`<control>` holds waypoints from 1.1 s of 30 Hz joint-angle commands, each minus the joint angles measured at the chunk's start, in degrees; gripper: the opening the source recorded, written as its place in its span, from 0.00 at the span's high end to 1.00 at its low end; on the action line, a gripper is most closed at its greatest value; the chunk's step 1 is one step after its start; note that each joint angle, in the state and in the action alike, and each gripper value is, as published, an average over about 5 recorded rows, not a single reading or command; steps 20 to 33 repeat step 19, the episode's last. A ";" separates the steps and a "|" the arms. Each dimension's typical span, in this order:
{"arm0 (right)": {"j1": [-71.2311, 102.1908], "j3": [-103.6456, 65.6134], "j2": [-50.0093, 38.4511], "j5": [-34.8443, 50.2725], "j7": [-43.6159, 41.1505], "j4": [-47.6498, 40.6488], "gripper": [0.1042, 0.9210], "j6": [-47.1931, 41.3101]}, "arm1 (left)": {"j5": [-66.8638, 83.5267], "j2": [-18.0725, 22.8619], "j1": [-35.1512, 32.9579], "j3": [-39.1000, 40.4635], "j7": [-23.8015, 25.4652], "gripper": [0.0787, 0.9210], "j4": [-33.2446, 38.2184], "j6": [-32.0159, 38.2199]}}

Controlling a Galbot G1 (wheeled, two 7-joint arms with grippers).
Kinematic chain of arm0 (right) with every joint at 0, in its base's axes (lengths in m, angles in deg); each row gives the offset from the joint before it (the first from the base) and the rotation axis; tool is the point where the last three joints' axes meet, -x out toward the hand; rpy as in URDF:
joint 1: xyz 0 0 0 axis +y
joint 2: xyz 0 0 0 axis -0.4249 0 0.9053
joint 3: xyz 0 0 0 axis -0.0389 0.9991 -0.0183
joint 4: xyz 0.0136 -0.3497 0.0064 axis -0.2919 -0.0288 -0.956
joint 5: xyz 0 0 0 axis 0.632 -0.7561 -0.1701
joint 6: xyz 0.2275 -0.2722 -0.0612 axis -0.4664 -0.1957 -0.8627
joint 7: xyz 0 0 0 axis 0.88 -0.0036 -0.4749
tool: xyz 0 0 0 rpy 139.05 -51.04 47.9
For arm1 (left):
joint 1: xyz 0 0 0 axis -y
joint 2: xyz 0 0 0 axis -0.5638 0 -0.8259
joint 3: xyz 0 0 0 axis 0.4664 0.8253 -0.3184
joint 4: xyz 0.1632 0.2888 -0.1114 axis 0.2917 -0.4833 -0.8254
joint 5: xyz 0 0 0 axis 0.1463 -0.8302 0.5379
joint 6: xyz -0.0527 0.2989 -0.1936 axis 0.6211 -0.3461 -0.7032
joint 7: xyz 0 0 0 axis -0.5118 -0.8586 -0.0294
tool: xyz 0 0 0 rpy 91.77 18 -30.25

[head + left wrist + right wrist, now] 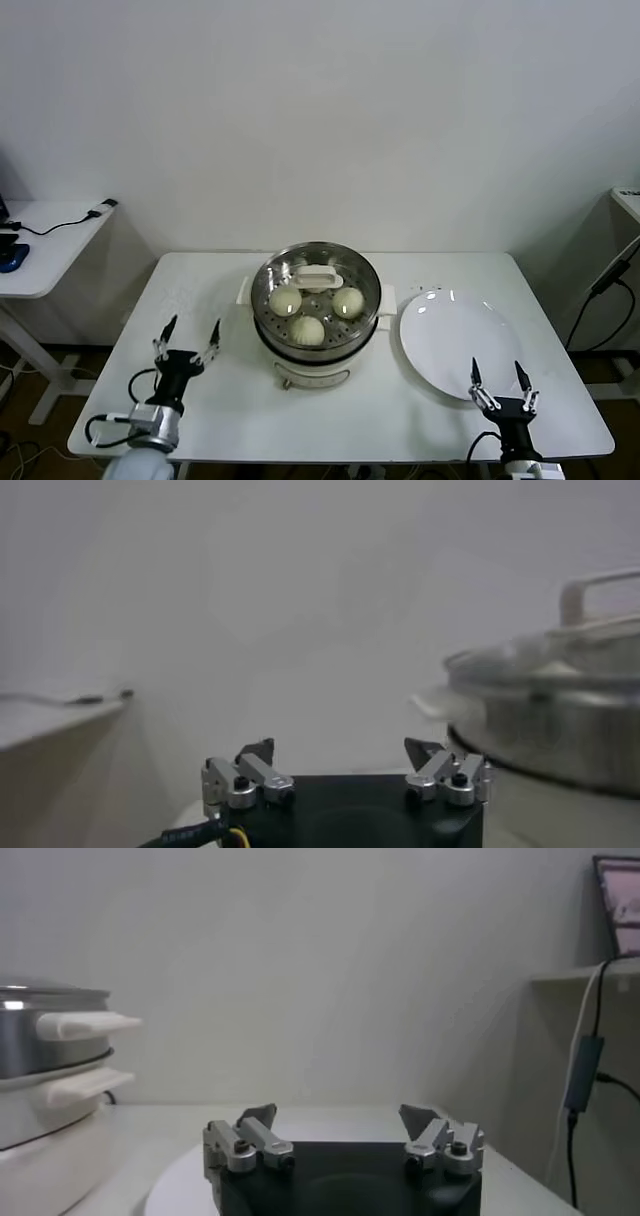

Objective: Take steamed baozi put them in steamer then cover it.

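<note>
The steel steamer [266,332] on its white base stands mid-table. The clear glass lid with a white handle [317,277] rests on it. Three cream-white baozi show through the lid [286,300], [347,300], [308,330]; a fourth is hidden, possibly under the handle. My left gripper [187,336] is open and empty, left of the steamer near the table's front. My right gripper [497,378] is open and empty over the front edge of the plate. The left wrist view shows the left gripper [342,748] beside the steamer [560,730]. The right wrist view shows the right gripper [340,1113] and the steamer [40,1048].
An empty flat white plate [440,330] lies right of the steamer. The white table [200,290] stands against a white wall. A side desk [50,235] with cables is at far left. A shelf with a hanging cable [610,280] is at far right.
</note>
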 commanded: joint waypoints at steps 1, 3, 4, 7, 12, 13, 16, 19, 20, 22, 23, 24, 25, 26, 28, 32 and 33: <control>0.03 0.71 -0.23 2.45 -2.58 0.55 0.12 -3.95 | 7.88 -0.48 -3.21 -2.20 0.00 0.12 -9.20 9.88; 0.11 0.64 -0.28 2.41 -2.75 0.57 0.12 -3.82 | 7.73 -0.39 -3.34 -2.13 0.04 0.12 -9.00 9.82; 0.16 0.60 -0.30 2.41 -2.83 0.60 0.12 -3.78 | 7.64 -0.36 -3.42 -2.10 0.07 0.12 -8.91 9.79; 0.37 0.54 -0.36 2.44 -3.06 0.75 0.12 -3.63 | 7.42 -0.32 -3.77 -2.05 0.21 0.12 -8.50 9.67; 0.61 0.60 -0.25 2.41 -3.33 0.94 0.12 -3.39 | 7.03 -0.26 -4.53 -2.00 0.58 0.12 -7.50 9.29; 0.60 0.60 -0.21 2.41 -3.33 0.92 0.12 -3.36 | 6.88 -0.23 -4.63 -2.00 0.63 0.12 -7.40 9.27; 0.59 0.58 -0.16 2.30 -3.38 0.75 0.12 -3.22 | 6.34 -0.20 -4.94 -1.89 0.78 0.12 -7.17 9.15; 0.67 0.58 -0.20 2.20 -3.47 0.73 0.12 -3.13 | 6.11 -0.18 -5.12 -1.80 0.80 0.12 -7.00 9.12; 0.67 0.58 -0.20 2.20 -3.47 0.73 0.12 -3.13 | 6.11 -0.18 -5.12 -1.80 0.80 0.12 -7.00 9.12; 0.67 0.58 -0.20 2.20 -3.47 0.73 0.12 -3.13 | 6.11 -0.18 -5.12 -1.80 0.80 0.12 -7.00 9.12; 0.67 0.58 -0.20 2.20 -3.47 0.73 0.12 -3.13 | 6.11 -0.18 -5.12 -1.80 0.80 0.12 -7.00 9.12; 0.67 0.58 -0.20 2.20 -3.47 0.73 0.12 -3.13 | 6.11 -0.18 -5.12 -1.80 0.80 0.12 -7.00 9.12; 0.67 0.58 -0.20 2.20 -3.47 0.73 0.12 -3.13 | 6.11 -0.18 -5.12 -1.80 0.80 0.12 -7.00 9.12; 0.67 0.58 -0.20 2.20 -3.47 0.73 0.12 -3.13 | 6.11 -0.18 -5.12 -1.80 0.80 0.12 -7.00 9.12; 0.67 0.58 -0.20 2.20 -3.47 0.73 0.12 -3.13 | 6.11 -0.18 -5.12 -1.80 0.80 0.12 -7.00 9.12; 0.67 0.58 -0.20 2.20 -3.47 0.73 0.12 -3.13 | 6.11 -0.18 -5.12 -1.80 0.80 0.12 -7.00 9.12; 0.67 0.58 -0.20 2.20 -3.47 0.73 0.12 -3.13 | 6.11 -0.18 -5.12 -1.80 0.80 0.12 -7.00 9.12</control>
